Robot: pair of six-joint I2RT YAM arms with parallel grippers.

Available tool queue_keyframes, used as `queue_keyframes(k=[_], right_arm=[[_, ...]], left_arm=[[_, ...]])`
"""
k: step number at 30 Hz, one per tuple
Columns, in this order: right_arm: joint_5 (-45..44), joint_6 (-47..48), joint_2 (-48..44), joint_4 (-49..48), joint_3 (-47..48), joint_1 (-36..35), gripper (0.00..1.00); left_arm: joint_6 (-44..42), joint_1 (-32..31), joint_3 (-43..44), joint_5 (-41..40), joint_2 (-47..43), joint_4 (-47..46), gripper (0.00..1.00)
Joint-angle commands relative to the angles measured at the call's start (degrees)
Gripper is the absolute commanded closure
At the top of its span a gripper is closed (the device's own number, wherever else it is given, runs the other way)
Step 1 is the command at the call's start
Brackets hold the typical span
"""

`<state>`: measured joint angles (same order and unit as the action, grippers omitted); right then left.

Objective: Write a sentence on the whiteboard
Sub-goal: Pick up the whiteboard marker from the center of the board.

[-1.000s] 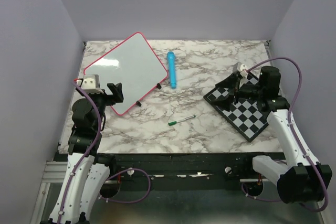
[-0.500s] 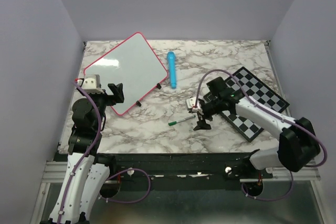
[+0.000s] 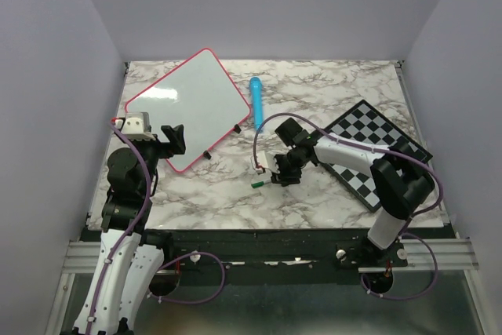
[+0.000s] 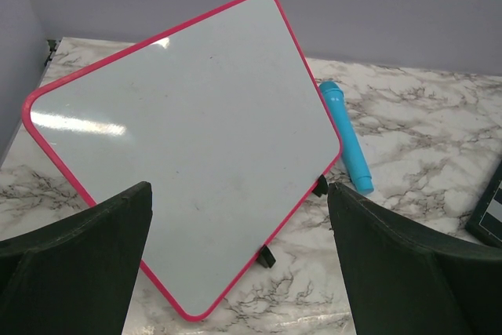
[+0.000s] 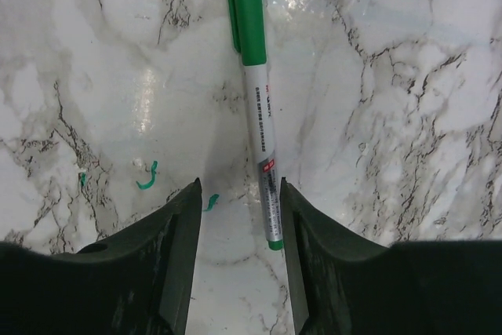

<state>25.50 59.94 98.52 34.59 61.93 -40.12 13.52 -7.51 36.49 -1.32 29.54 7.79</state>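
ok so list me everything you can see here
whiteboard: 1, white with pink-red rim, blank, far left of table
blue cylinder: 1, blue, just right of the whiteboard
green marker: 1, green cap, white barrel, mid-table
chessboard: 1, black and white, right side
ink marks: a few, green, beside the marker
table: 1, grey-veined white marble
left gripper: 1, black, open, near the whiteboard
right gripper: 1, black, half-open, straddling the marker

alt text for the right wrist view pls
A green-capped marker lies on a marble table, its lower end between the right gripper's two dark fingers, which straddle it without clamping. Small green ink marks dot the marble to its left.
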Motion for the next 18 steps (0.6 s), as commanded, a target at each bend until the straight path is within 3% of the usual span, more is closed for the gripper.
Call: queue_keyframes(k=[1,10,13,18], right_arm=[[-6.33,-1.23,3.25,-0.05,2.05,-1.28,0.52],[-8.35,-2.29,5.98,-0.05,2.58,-1.37,0.6],[-9.58,-2.46,6.95,0.3,2.49,-1.28,0.67],[-10.82,-2.38,6.08,0.48,0.56,-1.37,0.85]], left_arm=[[0.19,0.21,-0.72,1.23,-0.8,-1.29,0.01],[0.28,0.21,-0.81,3.17,-1.24,-1.55,0.01],[0.37,0.21,-0.81,3.61,-1.15,-1.64,0.01],[1.94,0.21,-0.89,5.63,-1.24,-0.94,0.01]])
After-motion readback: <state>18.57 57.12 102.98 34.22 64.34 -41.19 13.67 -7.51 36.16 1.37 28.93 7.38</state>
